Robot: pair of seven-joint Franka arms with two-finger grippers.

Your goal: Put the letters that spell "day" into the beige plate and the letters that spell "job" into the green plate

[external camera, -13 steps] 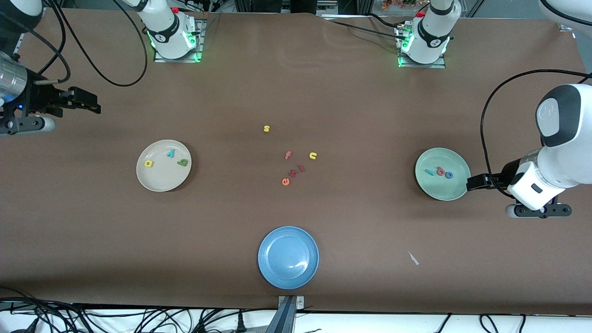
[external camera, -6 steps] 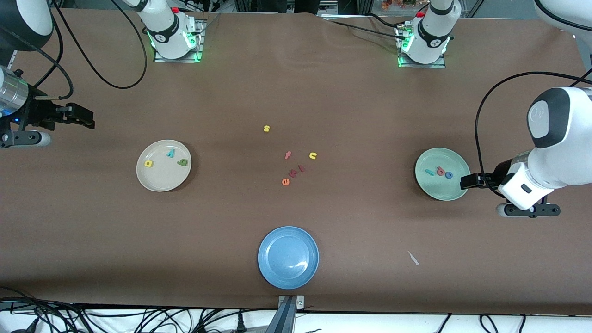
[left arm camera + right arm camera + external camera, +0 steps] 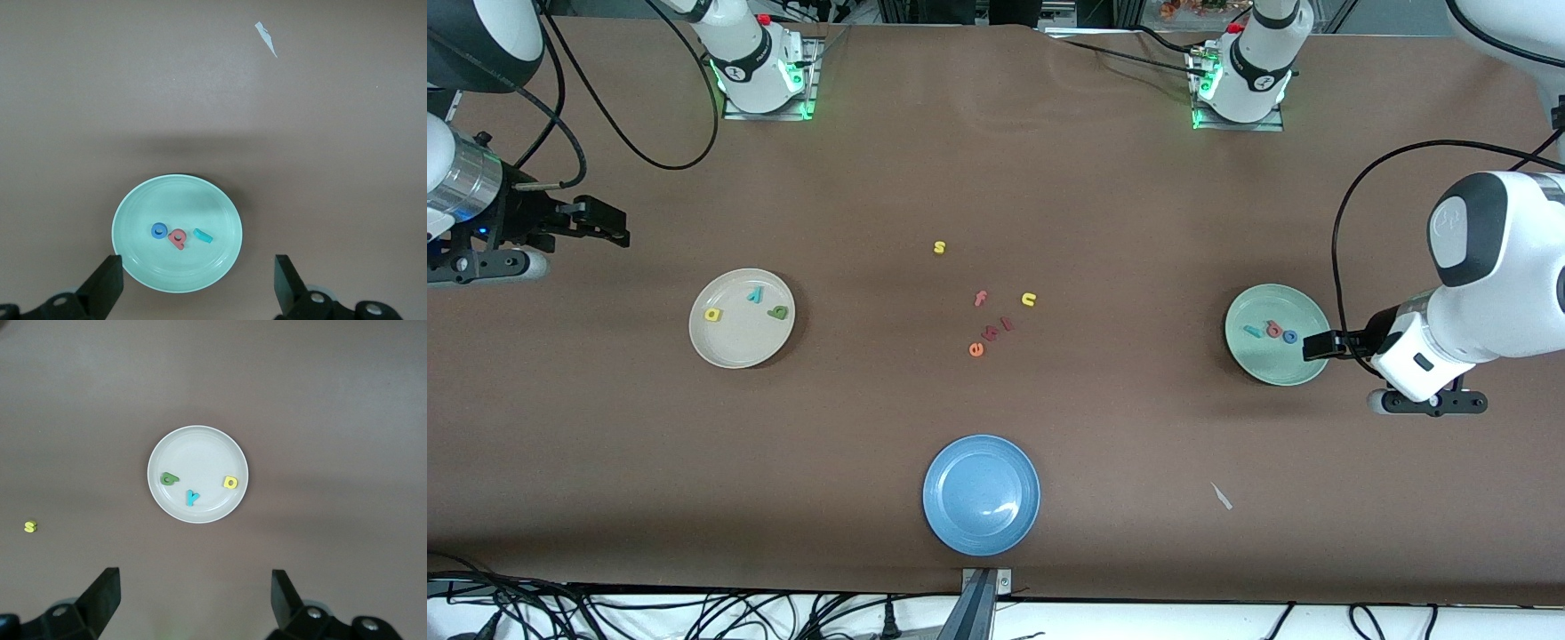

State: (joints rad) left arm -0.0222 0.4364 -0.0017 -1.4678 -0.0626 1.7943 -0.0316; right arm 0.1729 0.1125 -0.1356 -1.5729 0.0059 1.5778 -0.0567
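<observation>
Letters green "d" (image 3: 780,312), yellow "a" (image 3: 712,314) and teal "y" (image 3: 756,294) lie in the beige plate (image 3: 729,351); teal "j" (image 3: 1253,332), orange-red "b" (image 3: 1273,330) and blue "o" (image 3: 1289,336) lie in the green plate (image 3: 1267,369). The left gripper (image 3: 1316,345) hangs over the green plate's rim, jaws spread and empty. The right gripper (image 3: 609,233), released too, hangs over bare table (image 3: 996,160) near the beige plate.

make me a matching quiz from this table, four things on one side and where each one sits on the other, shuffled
Things:
1. green d
2. blue o
3. yellow s
4. blue plate

Places:
A. in the green plate
B. on the bare table, nearer the arms' bases than the other loose letters
C. in the beige plate
D. nearest the front camera

Pairs: 1-C, 2-A, 3-B, 4-D
</observation>
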